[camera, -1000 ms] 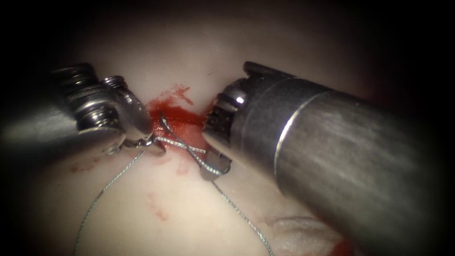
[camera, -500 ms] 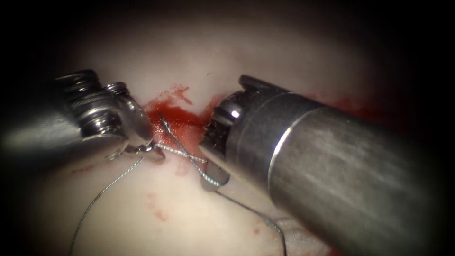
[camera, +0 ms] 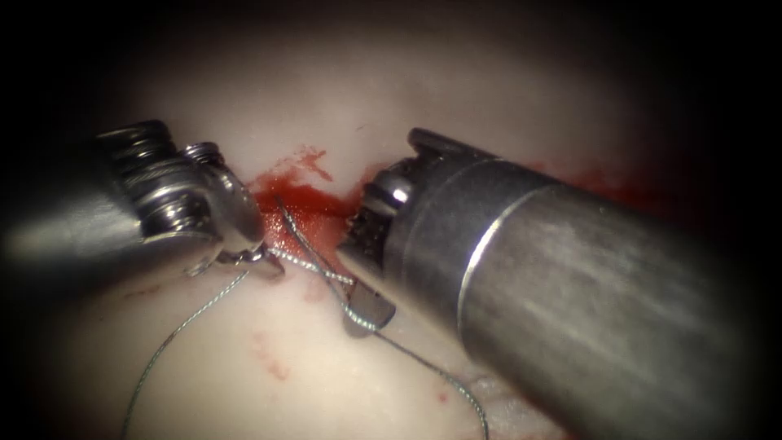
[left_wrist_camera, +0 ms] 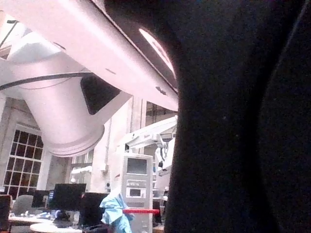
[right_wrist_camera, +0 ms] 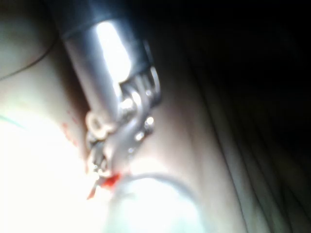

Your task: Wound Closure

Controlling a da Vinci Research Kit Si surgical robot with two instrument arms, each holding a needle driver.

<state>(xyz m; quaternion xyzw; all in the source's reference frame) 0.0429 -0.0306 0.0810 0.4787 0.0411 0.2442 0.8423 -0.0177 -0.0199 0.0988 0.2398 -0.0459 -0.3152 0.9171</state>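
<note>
Left tool point(camera: 259, 259): we see its jaws clenched on the thread point(camera: 314, 266), right at their tips, just to the left of the cut point(camera: 305, 208).
Right tool point(camera: 366, 310): we see its jaws open, with the other strand lying over the lower jaw, just below the cut; in the right wrist view a tool point(right_wrist_camera: 104, 162) sits over a red spot, but we cannot read its jaws there.
Thread: we see two strands cross between the two tips, over the cut; one trails down from the left tips, one runs down and right from the right tips.
Needle: we cannot find it near either pair of tips.
Red fluid point(camera: 297, 200): we see it pooled above and between the tips.
Tissue point(camera: 326, 383): we see it pale beneath both tools.
</note>
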